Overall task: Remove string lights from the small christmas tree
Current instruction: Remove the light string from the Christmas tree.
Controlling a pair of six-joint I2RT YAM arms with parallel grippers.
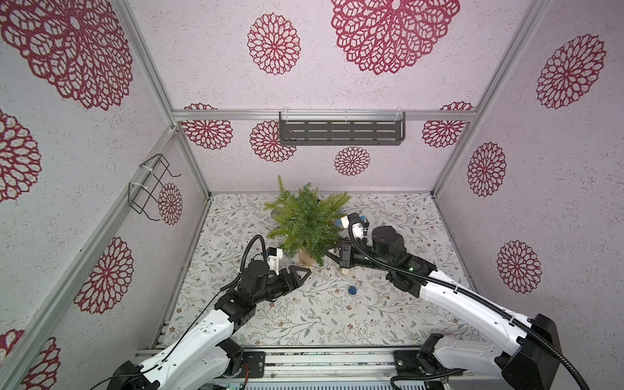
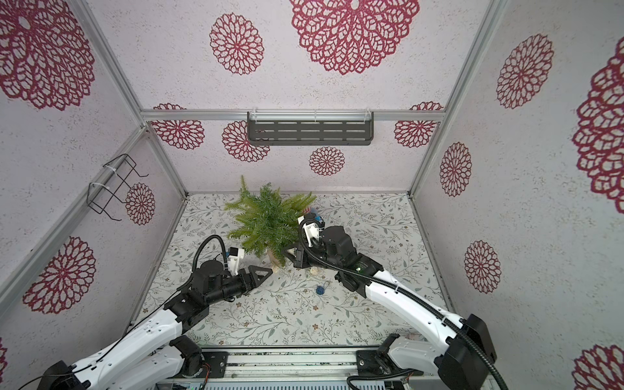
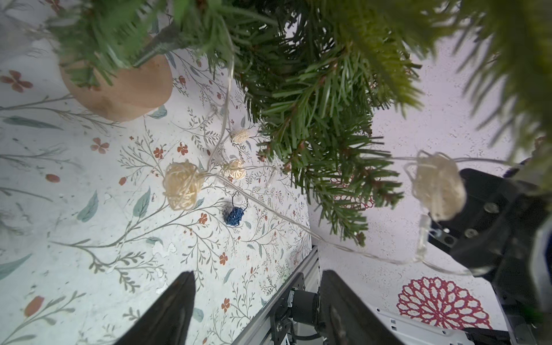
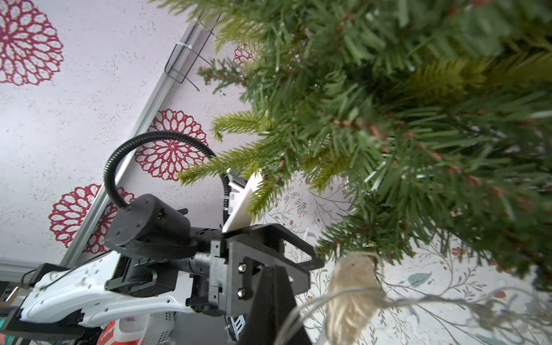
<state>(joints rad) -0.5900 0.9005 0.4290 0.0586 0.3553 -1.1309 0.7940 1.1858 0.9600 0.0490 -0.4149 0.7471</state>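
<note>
The small christmas tree [image 1: 307, 219] stands upright near the middle of the surface's [image 1: 270, 320] far edge, on its tan trunk base [image 3: 125, 89]. The string lights [image 3: 180, 188] trail off the lower branches. Several cream balls and a blue ball [image 1: 352, 289] lie on the surface on the near side of the trunk. The left hand [image 1: 304, 273] hovers just beside the trunk base, and its fingers [image 3: 176, 310] are spread wide with nothing between them. The right hand [image 1: 330, 252] is at the edge of the branches on the trunk's other side. It is clamped tight, seemingly on the clear wire, and a cream ball [image 3: 439, 191] dangles right beside it.
</note>
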